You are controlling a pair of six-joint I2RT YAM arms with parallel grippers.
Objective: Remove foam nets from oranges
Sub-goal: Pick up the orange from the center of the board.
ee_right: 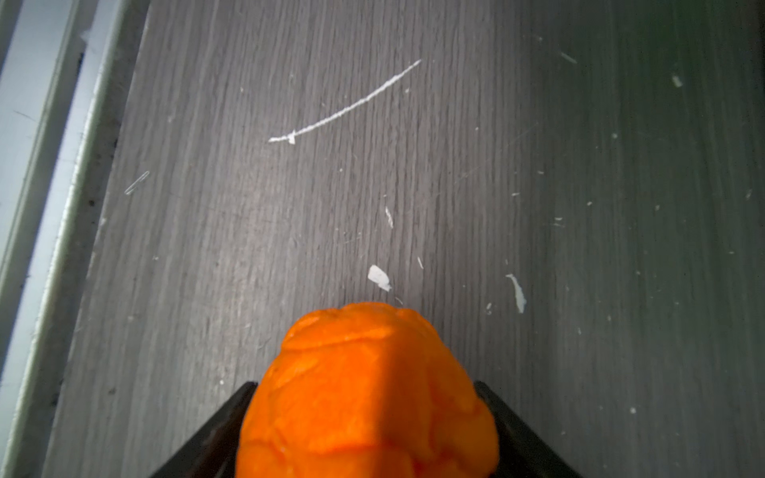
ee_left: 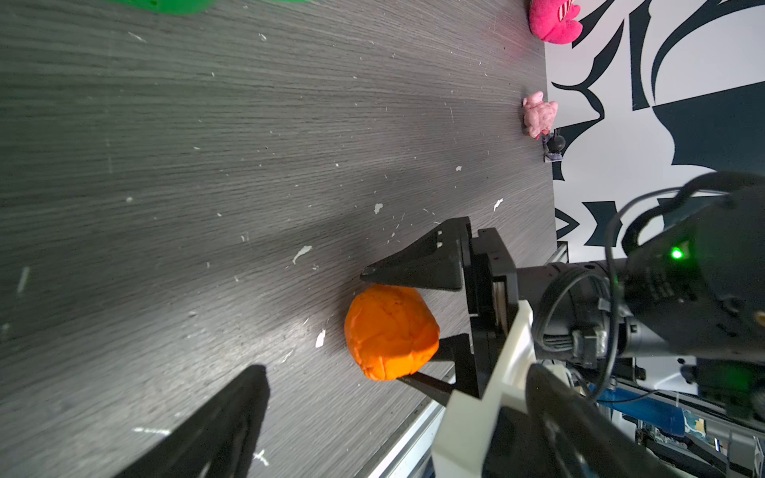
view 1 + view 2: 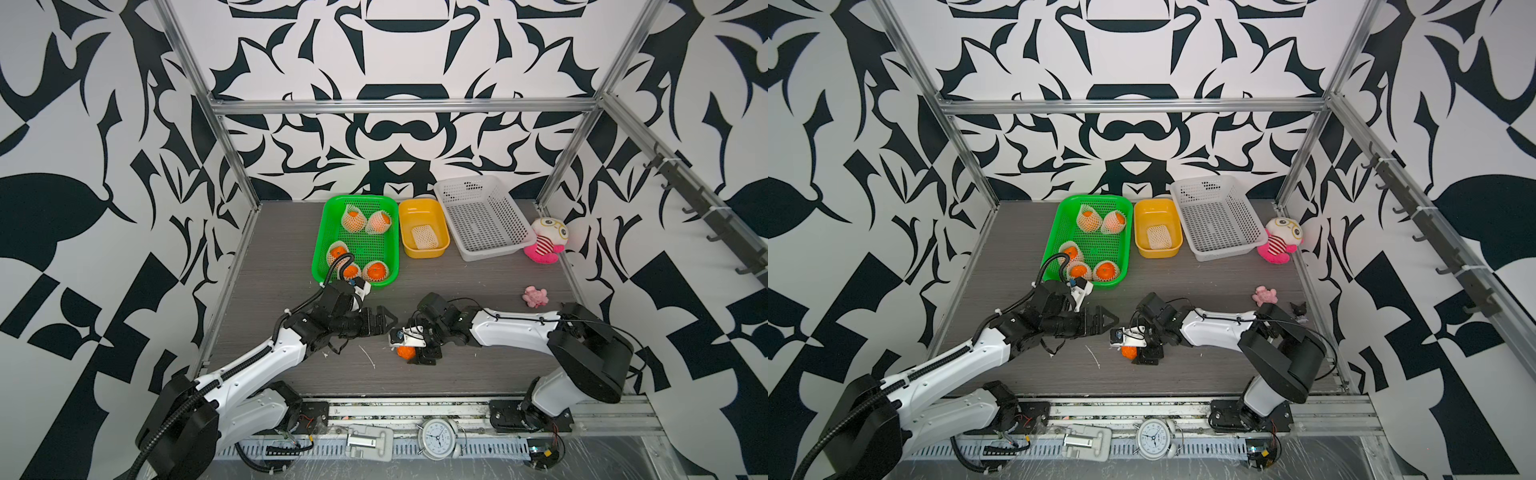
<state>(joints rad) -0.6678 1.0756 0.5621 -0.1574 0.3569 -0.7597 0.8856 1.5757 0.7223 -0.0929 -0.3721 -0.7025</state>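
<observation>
Down low, the right claw (image 2: 381, 325) is closing on a bare orange (image 1: 368, 397) resting on the surface (image 3: 274, 266). Beside it, the left claw (image 3: 386, 321) hangs apart, empty.

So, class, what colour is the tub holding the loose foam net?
Yellow-orange; the tub shows best in a top view.

Left arm (image 3: 332, 322) stands just before green tray (image 3: 358, 198).
</observation>
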